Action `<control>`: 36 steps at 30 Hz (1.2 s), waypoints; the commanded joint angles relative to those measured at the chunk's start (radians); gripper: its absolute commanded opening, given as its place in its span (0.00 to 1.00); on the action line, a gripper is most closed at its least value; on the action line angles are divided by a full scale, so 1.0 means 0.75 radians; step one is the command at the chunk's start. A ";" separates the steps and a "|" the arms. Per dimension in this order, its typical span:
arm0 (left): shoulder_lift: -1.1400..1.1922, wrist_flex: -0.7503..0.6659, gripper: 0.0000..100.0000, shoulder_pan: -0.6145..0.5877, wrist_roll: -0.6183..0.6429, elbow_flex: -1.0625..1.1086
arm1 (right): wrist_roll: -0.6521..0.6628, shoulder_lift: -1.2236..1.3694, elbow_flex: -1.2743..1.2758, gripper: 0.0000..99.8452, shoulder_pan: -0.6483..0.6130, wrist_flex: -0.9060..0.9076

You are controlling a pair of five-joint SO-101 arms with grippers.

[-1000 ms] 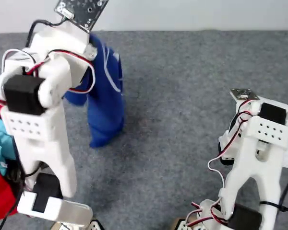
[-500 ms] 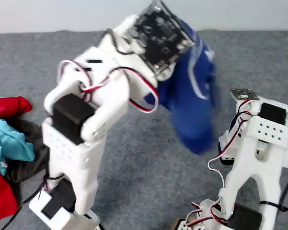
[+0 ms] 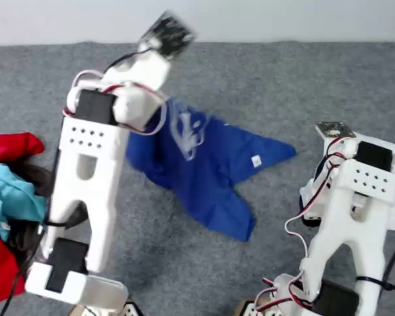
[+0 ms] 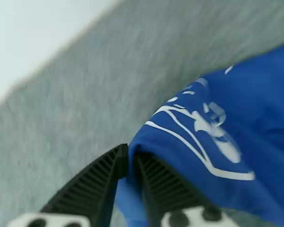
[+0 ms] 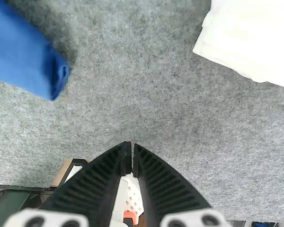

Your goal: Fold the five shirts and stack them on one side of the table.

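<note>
A blue shirt with a white print lies spread across the middle of the grey table. One edge is lifted at its far left end. In the left wrist view, my left gripper is shut on that raised blue fabric, well above the table. The left arm stands at the left and leans over the shirt. My right gripper is shut with nothing in it, hanging above bare table. One end of the blue shirt lies ahead of it. The right arm sits folded at the right.
A pile of shirts lies at the left edge: red, teal and a dark one. A white cloth lies on the table beyond my right gripper. A pale wall borders the table's far side.
My left arm swung the hanging blue shirt from the left to the right, then drew back left. The shirt now lies spread on the table. The right arm has not moved.
</note>
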 commanded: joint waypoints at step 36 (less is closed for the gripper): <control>0.364 0.127 0.16 0.479 -0.055 0.222 | -0.002 -0.046 0.002 0.02 0.001 0.044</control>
